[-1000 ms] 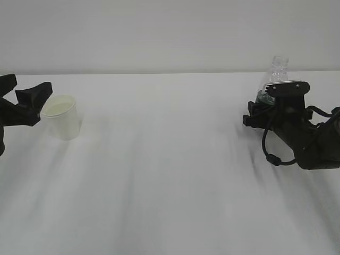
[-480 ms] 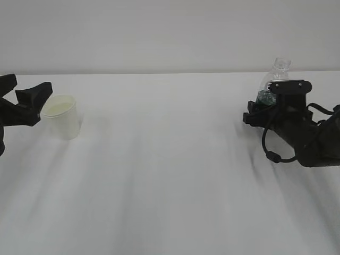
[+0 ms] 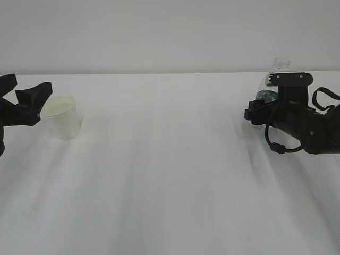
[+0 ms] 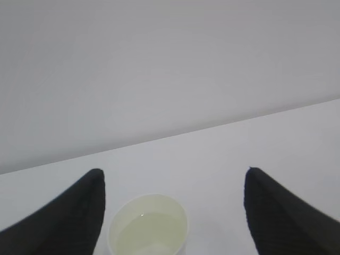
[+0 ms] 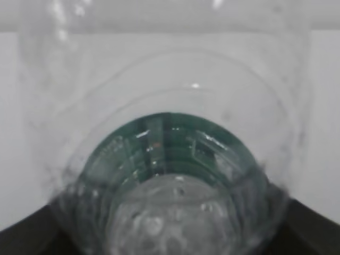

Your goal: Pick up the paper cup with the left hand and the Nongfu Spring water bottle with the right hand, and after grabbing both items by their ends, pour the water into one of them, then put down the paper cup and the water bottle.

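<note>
You are looking along a plain white table (image 3: 170,175). At the far left, your left gripper (image 3: 33,105) has its jaws spread wide, above and just left of the paper cup (image 3: 62,117), clear of it. The cup stands upright on the table and, seen from the left wrist, holds a shallow pool of clear water (image 4: 147,231).

At the far right, your right gripper (image 5: 170,234) sits around the water bottle (image 3: 272,79), whose clear neck shows above the arm. Whether those jaws grip the bottle or have let go, you cannot tell.

Judging by the water in the cup, the pour looks done and the cup is set down. What remains seems to be backing the right arm away.
</note>
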